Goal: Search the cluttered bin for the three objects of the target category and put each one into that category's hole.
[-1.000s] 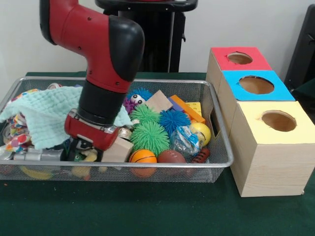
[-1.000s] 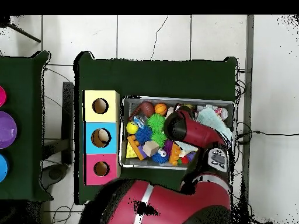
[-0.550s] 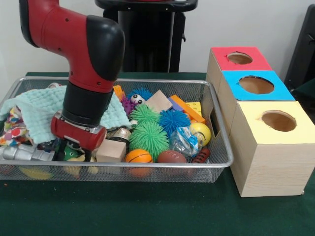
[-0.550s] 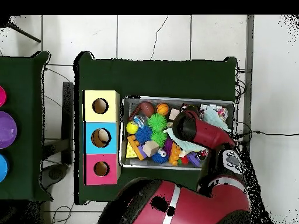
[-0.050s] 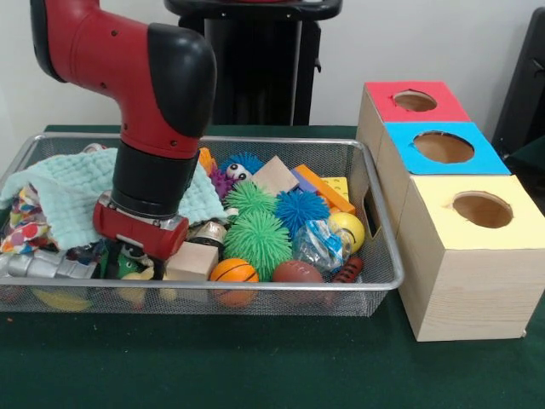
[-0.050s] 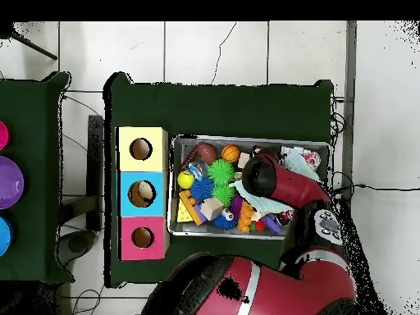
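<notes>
My pincer (image 5: 136, 256) is sunk into the clutter at the bin's (image 5: 375, 213) cloth end, beside the wooden block (image 5: 192, 260); I cannot tell whether it is gripping. Target category's unclear, so I'm digging. The mint cloth (image 5: 72, 192) buries plenty; three holed boxes (image 5: 464, 213) wait alongside.

Table: green cloth-covered table (image 5: 255, 366)
Left on it: wire mesh bin (image 5: 375, 256), full of toys
Right on it: row of three wooden boxes, touching: yellow-topped (image 5: 473, 256) nearest, blue-topped (image 5: 443, 146) middle, red-topped (image 5: 415, 101) farthest
</notes>
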Controlling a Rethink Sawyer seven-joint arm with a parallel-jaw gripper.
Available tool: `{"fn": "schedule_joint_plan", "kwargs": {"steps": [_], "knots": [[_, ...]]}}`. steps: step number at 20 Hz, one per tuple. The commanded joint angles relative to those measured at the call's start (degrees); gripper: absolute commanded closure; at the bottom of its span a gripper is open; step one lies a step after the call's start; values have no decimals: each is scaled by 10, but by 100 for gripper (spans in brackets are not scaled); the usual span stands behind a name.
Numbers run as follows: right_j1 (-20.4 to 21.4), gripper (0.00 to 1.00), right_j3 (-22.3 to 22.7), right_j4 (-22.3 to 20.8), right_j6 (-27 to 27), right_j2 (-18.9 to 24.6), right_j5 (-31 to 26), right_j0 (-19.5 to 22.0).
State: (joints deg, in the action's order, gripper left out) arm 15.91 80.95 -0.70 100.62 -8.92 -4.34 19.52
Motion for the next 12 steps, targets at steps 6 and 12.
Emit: {"fn": "schedule_joint_plan", "kwargs": {"steps": [6,12], "knots": [[-33,0,105,-33,12,114,-127,19],[-37,0,105,-27,30,106,-116,7]]}}
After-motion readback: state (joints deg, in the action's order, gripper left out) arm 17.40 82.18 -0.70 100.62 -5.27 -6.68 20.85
